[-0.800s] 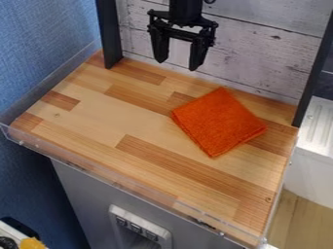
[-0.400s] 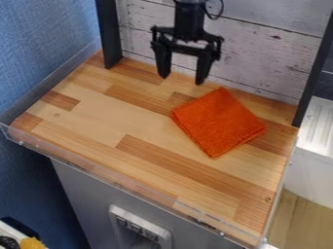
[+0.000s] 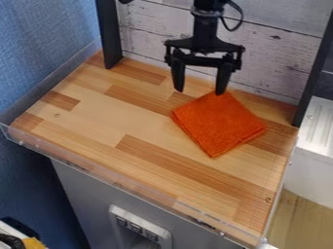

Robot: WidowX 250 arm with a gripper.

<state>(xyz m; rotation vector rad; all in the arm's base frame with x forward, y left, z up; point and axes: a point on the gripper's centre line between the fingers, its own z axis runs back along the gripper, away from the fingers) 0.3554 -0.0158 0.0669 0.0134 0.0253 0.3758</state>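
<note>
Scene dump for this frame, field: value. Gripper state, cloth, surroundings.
gripper: open, above the far part of the tabletop
held: nothing
nearest thing: orange cloth
contact: cannot tell; one fingertip overlaps the cloth's far corner in the picture
cloth state: folded into a square pad, lying flat, set diagonally
surface: wooden tabletop of mixed light and darker strips
front edge: clear rim
behind: whitish board wall between two black posts
picture left: blue wall

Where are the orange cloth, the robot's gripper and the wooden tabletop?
Orange cloth (image 3: pixel 219 125): camera view, middle of its upper face.
Gripper (image 3: pixel 199 92): camera view, midway between its fingertips.
Wooden tabletop (image 3: pixel 104 114): camera view, a bare patch.
</note>
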